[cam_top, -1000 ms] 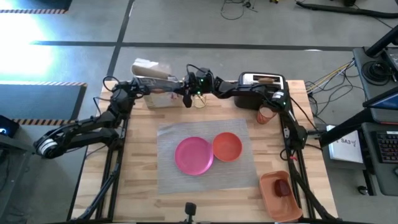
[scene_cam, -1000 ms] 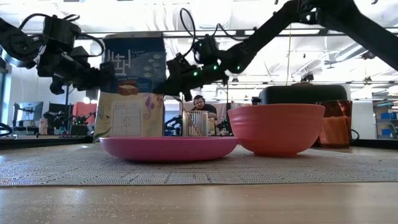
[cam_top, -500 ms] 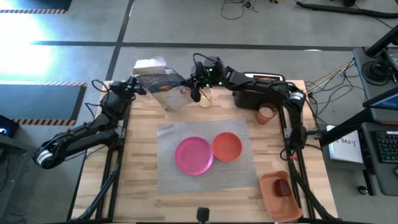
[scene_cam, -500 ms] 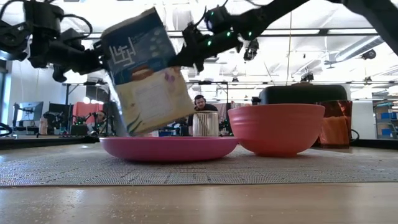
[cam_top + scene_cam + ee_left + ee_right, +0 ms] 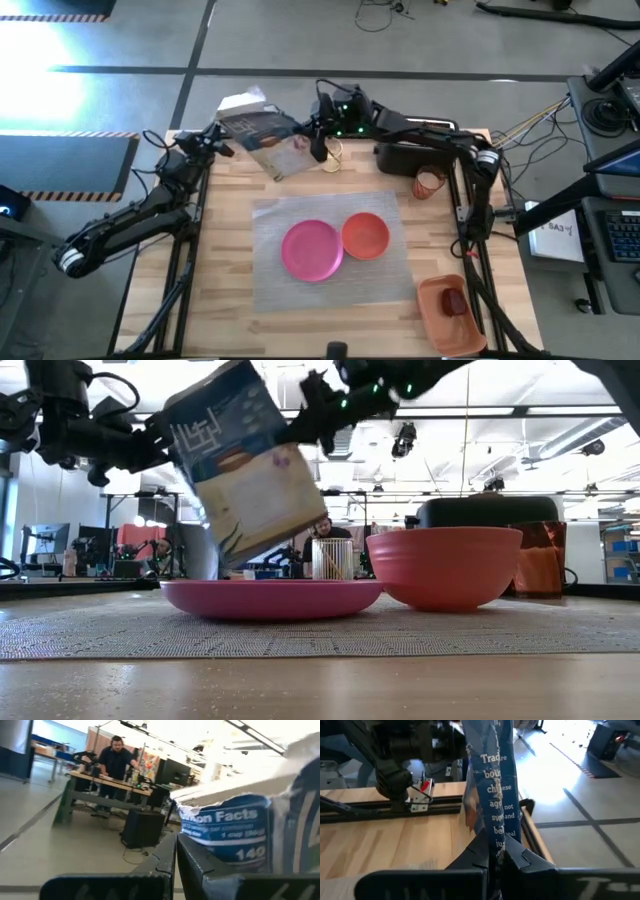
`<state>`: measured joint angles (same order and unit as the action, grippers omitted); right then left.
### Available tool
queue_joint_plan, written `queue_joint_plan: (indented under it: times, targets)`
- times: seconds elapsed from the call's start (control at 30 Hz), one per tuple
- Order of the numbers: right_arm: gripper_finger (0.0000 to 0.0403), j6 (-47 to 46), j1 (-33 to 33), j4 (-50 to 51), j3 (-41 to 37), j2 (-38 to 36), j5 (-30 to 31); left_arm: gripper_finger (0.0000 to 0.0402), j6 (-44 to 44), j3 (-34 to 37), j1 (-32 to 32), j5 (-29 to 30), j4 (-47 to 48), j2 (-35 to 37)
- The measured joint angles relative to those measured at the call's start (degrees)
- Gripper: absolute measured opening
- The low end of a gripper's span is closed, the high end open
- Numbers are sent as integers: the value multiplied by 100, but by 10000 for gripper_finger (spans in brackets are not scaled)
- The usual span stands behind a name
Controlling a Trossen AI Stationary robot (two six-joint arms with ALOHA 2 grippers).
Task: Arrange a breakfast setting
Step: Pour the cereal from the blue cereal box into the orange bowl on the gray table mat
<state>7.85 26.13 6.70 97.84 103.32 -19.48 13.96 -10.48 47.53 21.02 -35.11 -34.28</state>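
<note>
Here both tools, left tool (image 5: 222, 139) and right tool (image 5: 318, 141), are clamped on a tilted cereal box (image 5: 272, 141) held aloft at upper centre, above the counter (image 5: 225, 250); the likely next move, pouring, needs it carried over the orange bowl (image 5: 365, 235) at frame centre.

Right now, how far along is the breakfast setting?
Done: pink plate and orange bowl sit on the grey placemat. In hand: both grippers, left and right, are shut on a tilted cereal box lifted over the far edge. Left: the cup beside the toaster and the apple in the tray.
</note>
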Motion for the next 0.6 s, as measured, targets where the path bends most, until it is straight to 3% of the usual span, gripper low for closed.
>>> queue_joint_plan:
  times: [0.4,0.6]
  targets:
    - [8,-462,-106,2502,558,-753,327,0,-98,0,1,-216,322,223]
    - [8,-649,-414,2450,552,-1052,297,0,-101,0,2,-222,367,223]
